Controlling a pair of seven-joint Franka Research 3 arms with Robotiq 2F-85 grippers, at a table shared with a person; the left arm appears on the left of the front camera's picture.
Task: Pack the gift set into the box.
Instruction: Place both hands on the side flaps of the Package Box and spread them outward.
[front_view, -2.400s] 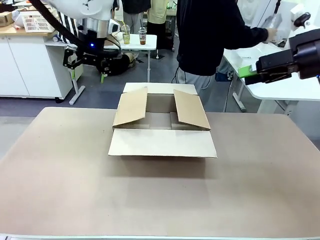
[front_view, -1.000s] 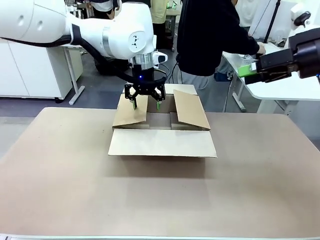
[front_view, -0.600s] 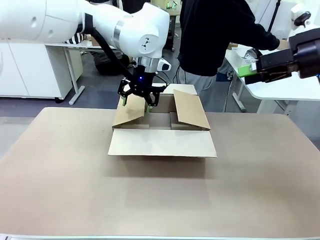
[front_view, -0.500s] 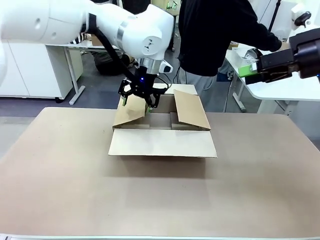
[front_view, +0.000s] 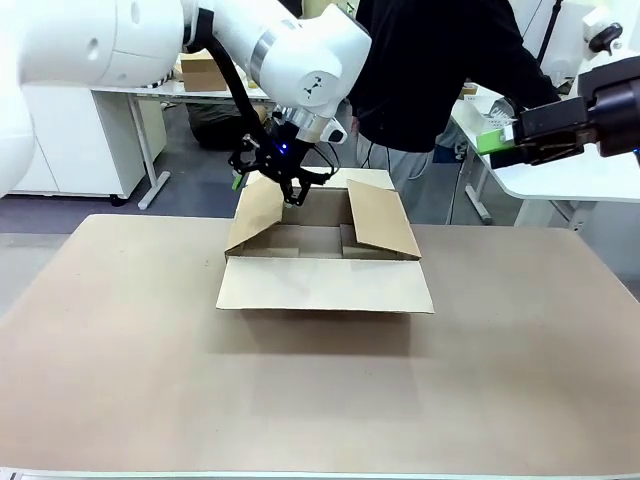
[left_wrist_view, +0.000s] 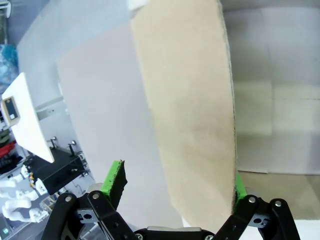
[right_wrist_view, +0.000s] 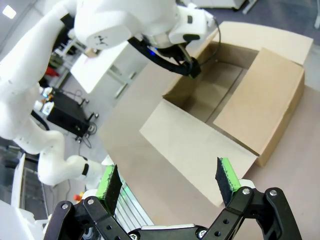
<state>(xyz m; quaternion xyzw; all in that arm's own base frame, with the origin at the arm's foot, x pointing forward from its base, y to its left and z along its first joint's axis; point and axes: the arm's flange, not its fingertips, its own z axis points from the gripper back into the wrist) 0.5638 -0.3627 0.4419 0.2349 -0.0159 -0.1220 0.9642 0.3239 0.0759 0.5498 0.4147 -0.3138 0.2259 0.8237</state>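
- The surface (front_view: 150, 400) close to me carries nothing; the one box (front_view: 318, 212) sits further on, in its middle.
- I count four flaps. The near flap (front_view: 325, 287) lies folded out flat toward me.
- The change is at the left flap (front_view: 258, 218). Half a second ago it leaned low over the opening; now it stands steeper, and more of the box floor is uncovered.
- The left gripper (front_view: 268, 185) has moved up and a little outward with this flap. In the left wrist view the gripper (left_wrist_view: 177, 180) is spread, with the flap (left_wrist_view: 195, 115) between its fingers and its edge close against one pad. I judge it is levering the flap, not pinching it.
- For the task, this means the mouth of the box is being opened. I judge that packing has not begun: the part of the floor I see is bare.
- The right flap (front_view: 380, 220) leans inward as before, so I think it must be opened too.
- The far flap (front_view: 365, 178) lies folded outward.
- The right gripper (front_view: 497, 148) has not moved; it hangs high on the right, well apart from the box. Its wrist view shows this gripper (right_wrist_view: 167, 182) spread, holding nothing.
- One person (front_view: 430, 70) stands at the far side, reaching toward a side table.
- In total: one box, four flaps, two grippers, one person.
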